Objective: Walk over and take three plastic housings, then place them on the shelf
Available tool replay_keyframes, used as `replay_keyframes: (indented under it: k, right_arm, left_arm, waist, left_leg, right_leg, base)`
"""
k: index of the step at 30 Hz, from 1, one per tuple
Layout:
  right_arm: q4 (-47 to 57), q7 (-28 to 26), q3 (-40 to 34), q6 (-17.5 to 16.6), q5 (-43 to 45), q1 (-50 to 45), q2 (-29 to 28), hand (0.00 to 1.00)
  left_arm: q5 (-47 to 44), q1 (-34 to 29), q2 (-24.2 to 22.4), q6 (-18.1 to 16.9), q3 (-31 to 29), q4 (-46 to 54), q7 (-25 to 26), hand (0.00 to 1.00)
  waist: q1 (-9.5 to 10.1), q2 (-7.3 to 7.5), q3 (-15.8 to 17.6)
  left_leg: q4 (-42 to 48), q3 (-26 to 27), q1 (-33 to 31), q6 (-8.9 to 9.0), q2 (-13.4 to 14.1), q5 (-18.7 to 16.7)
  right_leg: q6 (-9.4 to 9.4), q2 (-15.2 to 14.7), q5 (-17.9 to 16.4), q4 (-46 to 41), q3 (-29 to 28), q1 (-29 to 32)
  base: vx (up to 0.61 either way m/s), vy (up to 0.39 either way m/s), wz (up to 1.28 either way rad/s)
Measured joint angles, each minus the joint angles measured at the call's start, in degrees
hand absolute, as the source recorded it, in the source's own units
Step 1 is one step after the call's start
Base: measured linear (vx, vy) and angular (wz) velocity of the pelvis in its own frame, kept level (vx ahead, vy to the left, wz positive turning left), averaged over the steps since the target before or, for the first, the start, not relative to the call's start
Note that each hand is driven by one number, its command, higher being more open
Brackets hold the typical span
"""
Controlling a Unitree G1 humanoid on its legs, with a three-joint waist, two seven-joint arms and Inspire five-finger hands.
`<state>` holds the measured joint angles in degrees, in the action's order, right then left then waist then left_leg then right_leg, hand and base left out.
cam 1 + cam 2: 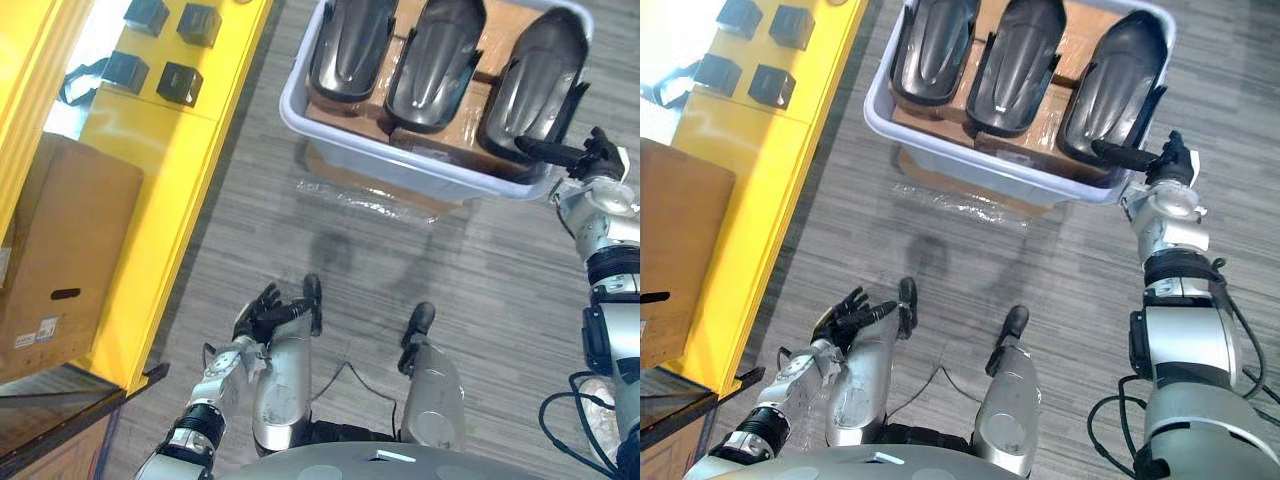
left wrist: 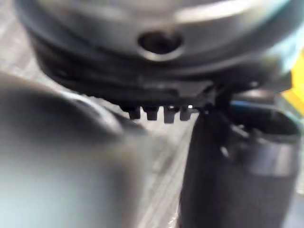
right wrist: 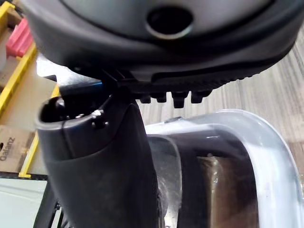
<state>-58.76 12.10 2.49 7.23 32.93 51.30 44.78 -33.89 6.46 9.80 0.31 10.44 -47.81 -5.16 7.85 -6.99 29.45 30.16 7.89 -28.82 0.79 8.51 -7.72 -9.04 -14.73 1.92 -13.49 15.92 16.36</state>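
Observation:
Three dark plastic housings lie side by side in a pale tub [image 1: 395, 163] on the floor ahead: the left housing [image 1: 350, 45], the middle housing [image 1: 435, 60] and the right housing [image 1: 535, 75]. They rest on brown cardboard inside the tub. My right hand [image 1: 588, 156] is at the tub's near right corner, open, with only the thumb reaching over the rim toward the right housing's near end. The right wrist view shows the tub's rim [image 3: 268, 156] just past the thumb. My left hand [image 1: 266, 312] hangs low by my side, fingers relaxed and empty.
A yellow shelf [image 1: 150, 130] runs along the left, with several small black boxes [image 1: 180, 82] on it. A large cardboard box [image 1: 60, 250] sits on its lower level. Crumpled clear film [image 1: 370, 195] lies on the grey floor by the tub's near side.

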Motion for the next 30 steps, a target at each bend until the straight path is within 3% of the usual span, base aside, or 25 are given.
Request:
replay_keyframes:
  k: [10, 11, 15, 18, 30]
  right_arm:
    - [-4.1, 0.1, 1.7, 2.6, 0.0, 3.8, 2.8, 1.0]
    - [-4.1, 0.2, 1.8, 2.6, 0.0, 4.1, 3.0, 0.0]
    - [-4.0, 0.5, 2.8, 3.0, -0.4, 5.0, 3.4, 0.0]
    - [-4.1, 1.2, 3.0, 5.0, -1.0, 5.3, 6.5, 0.0]
    - [-5.7, 0.9, 3.7, 5.2, -3.4, 4.4, 8.8, 0.0]
  left_arm:
    - [-3.6, 0.0, -0.5, -0.5, 0.6, -0.2, -1.2, 1.0]
    - [-4.2, 0.1, -1.0, -0.6, 0.6, -0.3, -1.3, 1.0]
    - [-4.2, 0.2, -1.3, -1.5, 1.2, -0.4, -1.4, 1.0]
    - [-4.6, 0.3, -1.6, -1.6, 1.1, -0.6, -2.0, 1.0]
    - [-4.6, 0.3, -1.9, -2.7, 1.1, -1.9, -3.6, 1.0]
  waist:
    - [1.32, -1.46, 0.4]
    - [1.42, -1.78, 0.4]
    - [1.49, -2.73, 0.4]
    - [1.76, -2.76, 0.4]
    - [1.31, -3.07, 0.2]
  left_leg:
    - [1.7, -0.7, -2.7, 0.04, 0.0, 0.1]
    - [1.6, -0.8, -3.2, 0.0, 0.0, 0.4]
    - [1.5, -1.6, -4.5, -0.03, -1.0, 1.2]
    - [1.5, -1.8, -4.9, 0.03, -1.3, 1.4]
    - [0.5, -3.3, -4.6, 0.96, -1.8, 2.5]
  right_leg:
    - [0.28, -0.4, -1.8, -4.9, -0.3, 3.8]
    - [0.29, -0.8, -2.3, -6.0, -0.3, 4.7]
    - [0.36, -2.3, -4.2, -9.9, 0.0, 7.3]
    - [0.43, -2.8, -5.0, -11.5, 0.1, 8.1]
    - [1.41, -3.2, -7.7, -14.6, 1.5, 8.7]
  base:
    - [-0.04, -0.002, 0.02]
    - [-0.03, -0.022, 0.14]
    - [-0.02, -0.022, 0.15]
    - [-0.01, -0.034, 0.08]
    - [0.02, -0.042, 0.06]
